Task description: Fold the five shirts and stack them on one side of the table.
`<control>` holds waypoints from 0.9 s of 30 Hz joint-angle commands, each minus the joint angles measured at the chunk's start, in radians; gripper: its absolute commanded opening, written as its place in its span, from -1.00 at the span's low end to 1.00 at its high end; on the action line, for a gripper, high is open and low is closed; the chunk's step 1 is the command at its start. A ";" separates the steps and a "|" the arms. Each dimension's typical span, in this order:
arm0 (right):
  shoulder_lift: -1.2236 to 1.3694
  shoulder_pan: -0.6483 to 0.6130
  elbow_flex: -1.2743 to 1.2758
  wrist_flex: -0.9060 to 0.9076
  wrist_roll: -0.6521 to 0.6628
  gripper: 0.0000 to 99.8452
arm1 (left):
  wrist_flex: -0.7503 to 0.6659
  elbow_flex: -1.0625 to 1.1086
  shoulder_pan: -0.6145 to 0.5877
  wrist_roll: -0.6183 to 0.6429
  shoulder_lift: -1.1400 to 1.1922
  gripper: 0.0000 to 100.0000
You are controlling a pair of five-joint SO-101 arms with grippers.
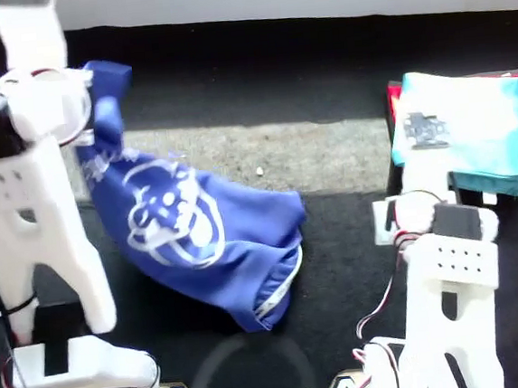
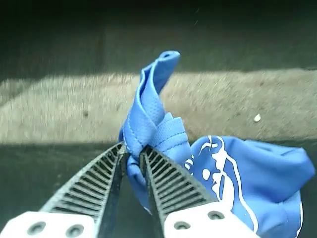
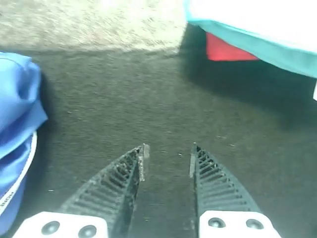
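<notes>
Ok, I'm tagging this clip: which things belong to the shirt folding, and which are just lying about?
Job: blue shirt, pinched by the left gripper; teal shirt folded atop a red shirt; right gripper, open.
Lying about: white speck on the table.

The blue shirt (image 1: 199,231) has a white printed figure and a thin white line along its hem. The folded shirt (image 1: 471,125) goes from white to turquoise and has a small grey print; under it lies a red shirt (image 3: 225,49). The desk (image 1: 338,269) is black, with a pale grey-beige band (image 1: 310,153) behind the blue shirt.
</notes>
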 commanded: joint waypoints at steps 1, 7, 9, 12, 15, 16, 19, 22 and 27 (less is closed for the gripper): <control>-0.010 -0.088 -0.108 -0.008 -0.040 -0.72 | 0.005 0.228 -0.117 -0.003 -0.002 -0.98; 0.019 -0.217 -0.213 -0.004 -0.043 -0.72 | -0.146 0.559 -0.344 -0.051 -0.010 -0.98; 0.085 -0.249 -0.266 0.018 -0.043 -0.72 | -0.203 0.644 -0.414 -0.100 -0.002 -0.98; 0.222 -0.288 -0.377 0.062 -0.043 -0.72 | -0.273 0.779 -0.496 -0.152 -0.001 -0.98; 0.361 -0.331 -0.499 0.104 -0.043 -0.71 | -0.348 0.895 -0.535 -0.187 -0.001 -0.98; 0.407 -0.348 -0.539 0.113 -0.043 -0.71 | -0.376 0.932 -0.545 -0.195 -0.001 -0.98; 0.535 -0.400 -0.636 0.122 -0.044 -0.71 | -0.450 1.012 -0.579 -0.195 -0.001 -0.98; 0.668 -0.463 -0.711 0.116 -0.044 -0.71 | -0.474 1.046 -0.628 -0.196 -0.001 -0.98; 0.908 -0.542 -0.814 0.116 -0.094 -0.52 | -0.471 1.053 -0.710 -0.298 -0.001 -0.98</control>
